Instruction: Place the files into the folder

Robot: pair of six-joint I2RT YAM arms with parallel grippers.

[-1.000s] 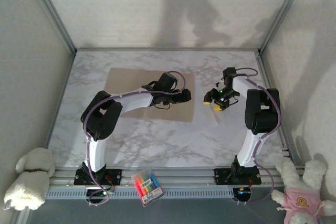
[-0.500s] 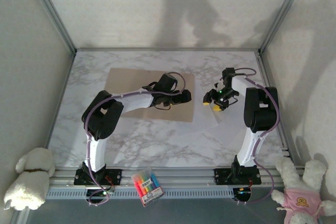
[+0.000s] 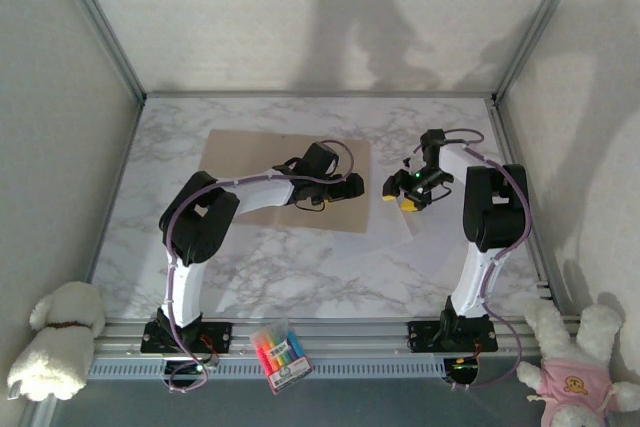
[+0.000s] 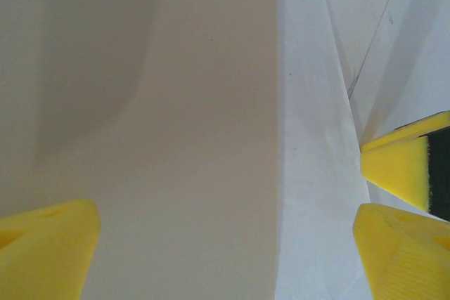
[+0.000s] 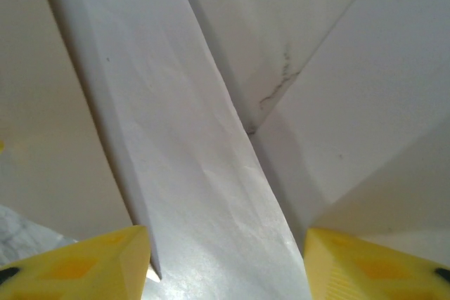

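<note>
The tan-brown folder (image 3: 245, 162) lies flat at the back left of the marble table, and its surface (image 4: 176, 124) spreads across the left wrist view. My left gripper (image 3: 352, 187) hovers low over the folder's right edge, open, with nothing between its fingers (image 4: 42, 254). White files (image 3: 398, 242) lie just right of the folder, and one sheet (image 4: 313, 194) borders the folder's edge. My right gripper (image 3: 400, 192) is low over those sheets, its jaws apart. A white sheet (image 5: 204, 173) runs between its yellow fingertips (image 5: 81, 265). One of its fingertips (image 4: 411, 166) shows at the right of the left wrist view.
A pack of coloured markers (image 3: 278, 352) lies on the front rail between the arm bases. Plush toys sit at the front left (image 3: 55, 337) and front right (image 3: 575, 372). Metal frame posts and white walls enclose the table (image 3: 260, 267).
My right gripper has slid a little to the left, toward the folder's right edge. The left arm has barely moved.
</note>
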